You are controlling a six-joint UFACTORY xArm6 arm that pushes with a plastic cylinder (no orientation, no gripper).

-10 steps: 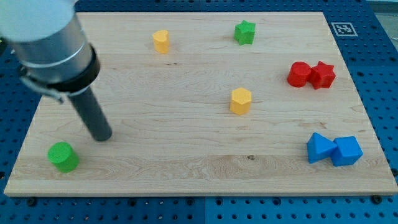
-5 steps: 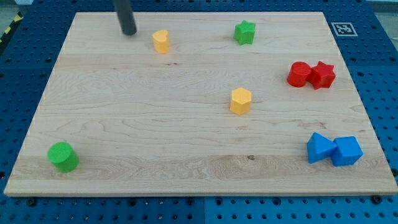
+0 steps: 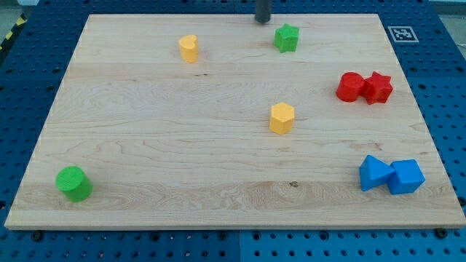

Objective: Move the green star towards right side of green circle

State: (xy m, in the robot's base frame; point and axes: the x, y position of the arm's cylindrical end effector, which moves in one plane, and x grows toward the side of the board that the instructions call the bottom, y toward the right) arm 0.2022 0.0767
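Note:
The green star [image 3: 287, 38] lies near the view's top, right of centre. The green circle [image 3: 74, 183] stands at the view's bottom left corner of the wooden board [image 3: 160, 131]. My tip [image 3: 263, 20] is at the board's top edge, just up and left of the green star, a small gap apart from it. Only the rod's lower end shows.
A yellow heart [image 3: 188, 48] is at the top left of centre. A yellow hexagon [image 3: 282, 118] is near the middle. A red circle [image 3: 351, 86] and a red star [image 3: 378, 87] touch at the right. Two blue blocks [image 3: 391, 175] touch at the bottom right.
My tip moved from beside the green circle at the lower left up to the top edge, then right along it to beside the green star. No block moved.

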